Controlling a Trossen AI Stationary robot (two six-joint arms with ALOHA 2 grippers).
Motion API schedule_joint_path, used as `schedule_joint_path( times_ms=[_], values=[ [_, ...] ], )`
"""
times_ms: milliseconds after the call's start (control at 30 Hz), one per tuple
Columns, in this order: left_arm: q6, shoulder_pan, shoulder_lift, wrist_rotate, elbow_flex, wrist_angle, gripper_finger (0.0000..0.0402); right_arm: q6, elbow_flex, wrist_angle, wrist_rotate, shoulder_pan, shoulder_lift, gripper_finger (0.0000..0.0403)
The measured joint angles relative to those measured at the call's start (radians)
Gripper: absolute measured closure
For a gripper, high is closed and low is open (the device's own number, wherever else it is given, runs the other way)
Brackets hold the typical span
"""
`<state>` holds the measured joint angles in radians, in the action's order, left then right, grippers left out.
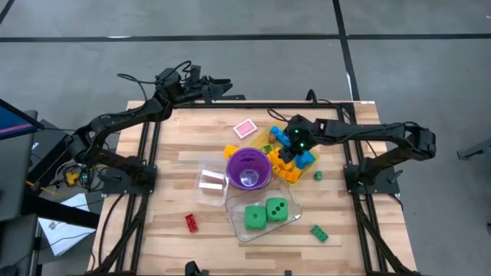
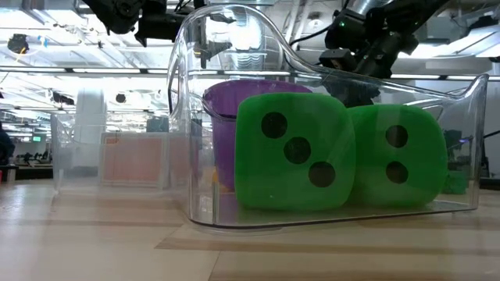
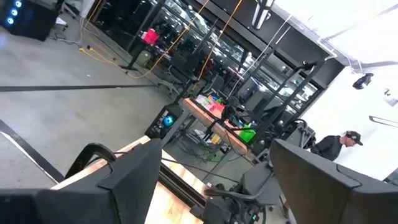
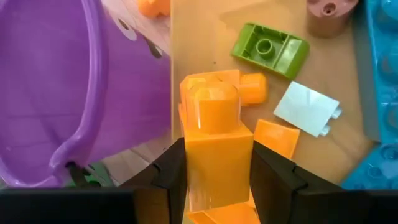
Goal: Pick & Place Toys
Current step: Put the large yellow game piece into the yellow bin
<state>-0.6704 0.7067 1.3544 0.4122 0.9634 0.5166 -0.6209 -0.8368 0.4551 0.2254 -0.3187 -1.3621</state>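
My right gripper (image 1: pixel 294 142) hangs over a pile of small toys on the yellow tray (image 1: pixel 265 139), just right of the purple cup (image 1: pixel 248 169), and is shut on an orange brick (image 4: pixel 217 149). Under the brick lie more orange bits (image 4: pixel 252 88), a green brick (image 4: pixel 270 48) and a white piece (image 4: pixel 308 109). Two green dice (image 1: pixel 255 217) (image 1: pixel 277 208) rest on the floor of a clear tub (image 2: pixel 187 117) at the front. My left gripper (image 1: pixel 219 84) stands open at the table's far edge with nothing between its fingers (image 3: pixel 124 180). My right gripper pinches the orange brick by two opposite sides (image 4: pixel 194 171) between its two fingers (image 4: pixel 171 180). The fingers slant down at it from the table's right side. The brick's studded end (image 4: pixel 217 102) points away from the gripper. Whether the brick rests on the bits below, I cannot tell.
A red brick (image 1: pixel 191 222) and a green brick (image 1: pixel 319 233) lie loose near the front edge, and a small green bit (image 1: pixel 317 176) lies right of the pile. A pink piece (image 1: pixel 245 128) lies at the back. A small clear tub (image 1: pixel 211 180) stands left of the cup.
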Motion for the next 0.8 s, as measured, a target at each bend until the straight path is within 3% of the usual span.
schedule_joint_path(
  times_ms=[567, 800],
  values=[
    [0.000, -0.009, 0.000, -0.001, 0.000, 0.000, 0.0105, 0.010, 0.000, -0.022, -0.017, 0.038, 0.000, 0.0274],
    [0.003, -0.022, 0.000, 0.003, 0.000, 0.000, 0.0105, 0.016, 0.000, -0.024, -0.017, 0.038, 0.001, 0.0253]
  ],
)
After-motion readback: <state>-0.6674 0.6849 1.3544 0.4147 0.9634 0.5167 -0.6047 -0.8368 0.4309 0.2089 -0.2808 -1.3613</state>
